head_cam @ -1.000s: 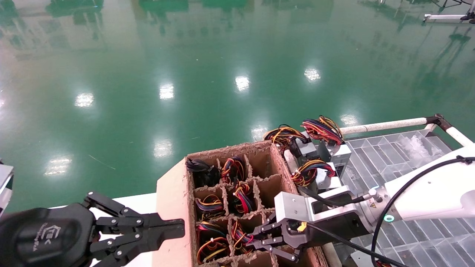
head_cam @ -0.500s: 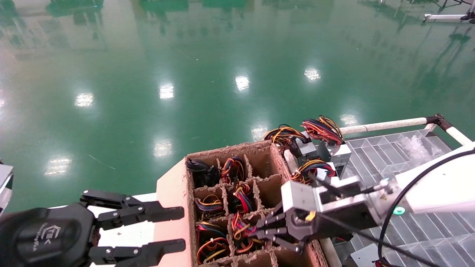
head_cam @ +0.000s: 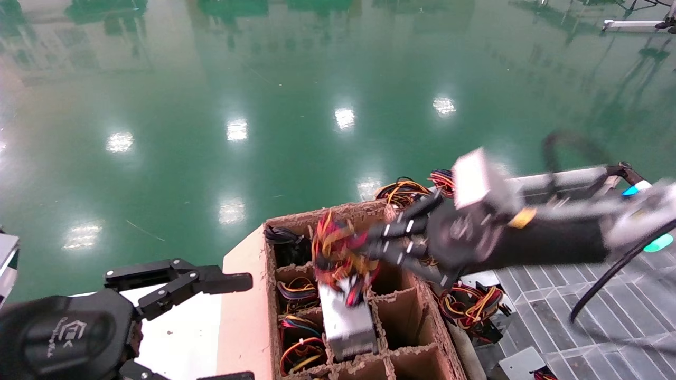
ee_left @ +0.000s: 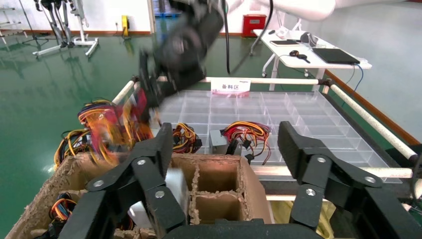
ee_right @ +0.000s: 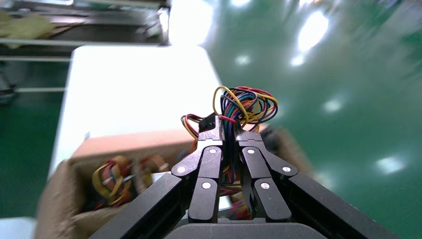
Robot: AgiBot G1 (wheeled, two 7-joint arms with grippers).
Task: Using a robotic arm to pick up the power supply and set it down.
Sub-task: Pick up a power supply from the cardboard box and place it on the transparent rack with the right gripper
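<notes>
My right gripper (head_cam: 372, 248) is shut on the tied red, yellow and orange wire bundle of the power supply (head_cam: 346, 324). The silver-grey body hangs tilted below the wires, its lower end still inside a cell of the cardboard box (head_cam: 245, 311). In the right wrist view the right gripper (ee_right: 226, 132) pinches the wires of the power supply (ee_right: 246, 104) between its tips. The left wrist view shows that arm blurred, with the power supply (ee_left: 107, 132) under it. My left gripper (head_cam: 240, 330) (ee_left: 224, 149) is open wide beside the box's near left side and holds nothing.
Other cells of the box hold several wired units (head_cam: 298, 293). More units (head_cam: 470, 306) lie in the clear grid tray (head_cam: 581, 316), behind a white rail (head_cam: 560, 177). A white table top (head_cam: 179, 327) lies left of the box, with green floor beyond.
My right gripper has risen out of the box cell and swung up and back, pulling the power supply up by its wires. My left gripper has opened wider.
</notes>
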